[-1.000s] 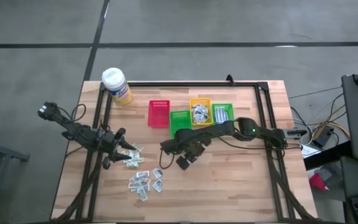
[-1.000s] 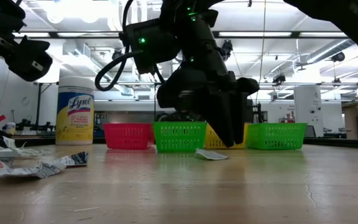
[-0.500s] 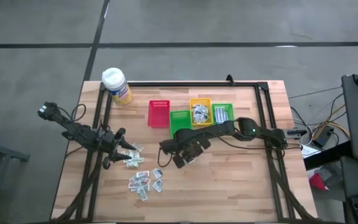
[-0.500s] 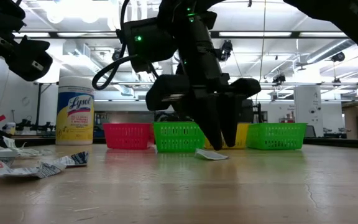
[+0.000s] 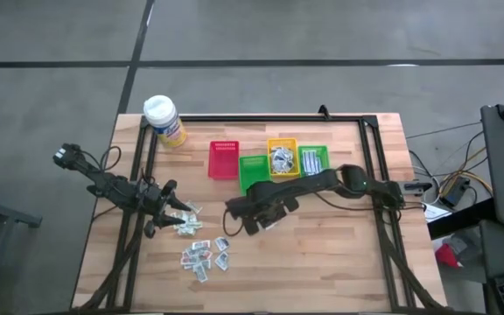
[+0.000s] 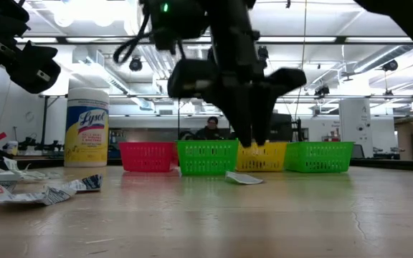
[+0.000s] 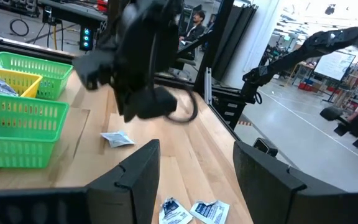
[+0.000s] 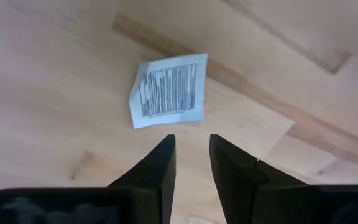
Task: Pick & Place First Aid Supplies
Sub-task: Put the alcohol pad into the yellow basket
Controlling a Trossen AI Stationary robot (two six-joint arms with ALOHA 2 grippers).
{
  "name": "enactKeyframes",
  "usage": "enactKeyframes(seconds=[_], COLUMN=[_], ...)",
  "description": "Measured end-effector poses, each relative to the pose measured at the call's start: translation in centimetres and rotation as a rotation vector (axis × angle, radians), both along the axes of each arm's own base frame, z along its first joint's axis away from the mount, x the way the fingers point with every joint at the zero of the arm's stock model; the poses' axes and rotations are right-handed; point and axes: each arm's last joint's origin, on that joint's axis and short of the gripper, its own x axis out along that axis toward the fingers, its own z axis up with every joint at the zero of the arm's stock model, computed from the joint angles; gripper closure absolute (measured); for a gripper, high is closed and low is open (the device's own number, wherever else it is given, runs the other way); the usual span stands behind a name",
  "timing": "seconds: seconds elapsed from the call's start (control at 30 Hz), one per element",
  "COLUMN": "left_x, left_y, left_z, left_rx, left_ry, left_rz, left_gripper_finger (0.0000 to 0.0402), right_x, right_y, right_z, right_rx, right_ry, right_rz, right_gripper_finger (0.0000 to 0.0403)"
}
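right gripper: the right gripper (image 8: 190, 163) hung over bare wood, fingers pointed down with a narrow gap between them and nothing in it. So, open and empty.
target packet: a single white packet (image 8: 168, 91) lay flat on the table just ahead of those fingertips, not touched. In the low view the same packet (image 6: 244, 178) sat in front of the bins with the gripper (image 6: 252, 140) above it.
only the wrist cam showed: the packet's printed face, a block of small black text too fine to read.
left gripper: the left gripper (image 7: 194, 163) was parked at the table's left side, fingers spread wide, empty.
supplies pile: the rest of the first aid supplies (image 5: 201, 251) were scattered loose on the wood near the left arm. A few (image 7: 194, 211) showed right under its fingers.
bins: red bin (image 5: 224, 159), green bin (image 5: 252, 169), yellow bin (image 5: 282, 157) with silvery packets inside, and another green bin (image 5: 313, 159) holding a few strips. You could only see the contents from above.
readable writing: the wipes canister (image 6: 86, 127) said "Lysol" in blue script in the low view. From overhead it was a white cap and a yellow-and-blue label.
background: a person (image 6: 211, 129) sat far behind the bins.
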Motion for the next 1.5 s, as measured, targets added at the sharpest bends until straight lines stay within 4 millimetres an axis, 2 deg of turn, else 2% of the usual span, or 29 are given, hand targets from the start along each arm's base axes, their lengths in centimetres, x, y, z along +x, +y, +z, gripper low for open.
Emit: enactKeyframes(seconds=[0.17,0.53,0.73,1.0,1.17,1.3,1.5], left_x=[0.0,0.0,0.0,0.0,0.0,0.0,0.0], left_y=[0.0,0.0,0.0,0.0,0.0,0.0,0.0], left_z=[0.0,0.0,0.0,0.0,0.1,0.1,0.1], left_rx=[0.0,-0.024,-0.025,-0.027,-0.03,-0.036,-0.036], left_ry=[0.001,0.007,0.006,0.005,0.001,0.002,0.001], left_rz=[0.0,0.002,0.003,0.003,0.002,0.003,0.003], left_gripper_finger=[0.0204,0.0204,0.0204,0.0204,0.0204,0.0204,0.0204], right_x=[-0.4,-1.5,-3.2,-6.6,-8.5,-10.0,-10.5], right_y=[-0.2,0.1,0.5,0.4,0.8,1.4,2.2], right_z=[1.7,1.9,3.7,6.6,6.2,4.8,3.0], right_rx=[-0.058,-0.075,-0.095,-0.157,-0.155,-0.13,-0.101], right_ry=[-0.047,0.053,0.067,-0.029,-0.181,-0.284,-0.355], right_rz=[0.002,0.049,0.059,-0.006,-0.069,-0.145,-0.205], right_gripper_finger=[0.032,0.0326,0.0326,0.0326,0.0326,0.0326,0.0326])
